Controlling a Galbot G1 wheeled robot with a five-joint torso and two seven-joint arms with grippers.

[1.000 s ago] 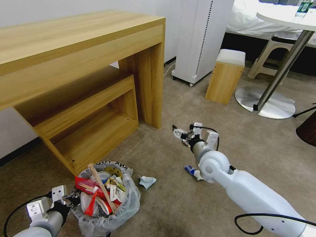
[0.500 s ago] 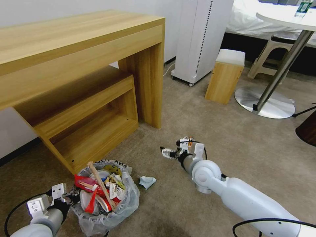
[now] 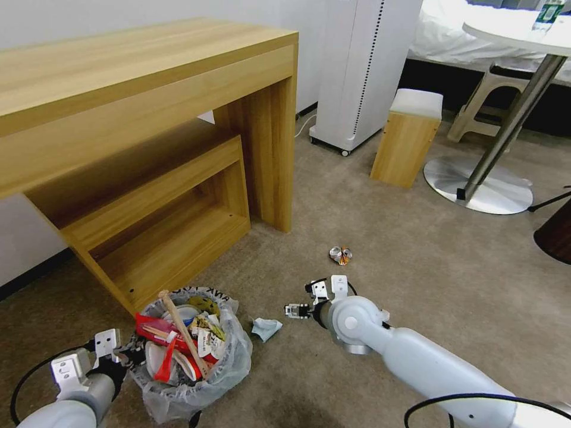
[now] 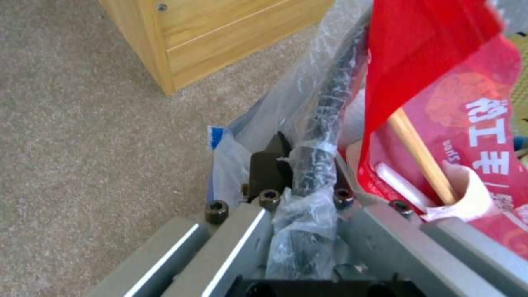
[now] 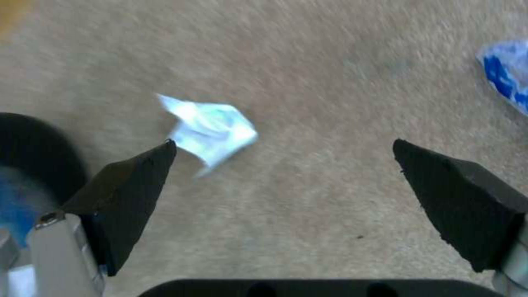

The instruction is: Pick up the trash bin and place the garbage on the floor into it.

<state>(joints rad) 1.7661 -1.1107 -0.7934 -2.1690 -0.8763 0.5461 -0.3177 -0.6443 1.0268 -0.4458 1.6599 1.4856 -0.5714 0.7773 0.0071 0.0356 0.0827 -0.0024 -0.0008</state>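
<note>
Blue-white scrap (image 5: 509, 74) cut off by edge; carpet (image 5: 308, 53) blurred

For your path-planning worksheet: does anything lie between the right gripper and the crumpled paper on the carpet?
Nothing visible does. The right gripper hangs open with bare carpet between it and the crumpled paper. The trash bin, clamped at its rim by the left gripper, sits on the paper's far side.

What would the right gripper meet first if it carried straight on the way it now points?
Probably the crumpled paper on the carpet, just ahead of the open right gripper; depth is uncertain.
</note>
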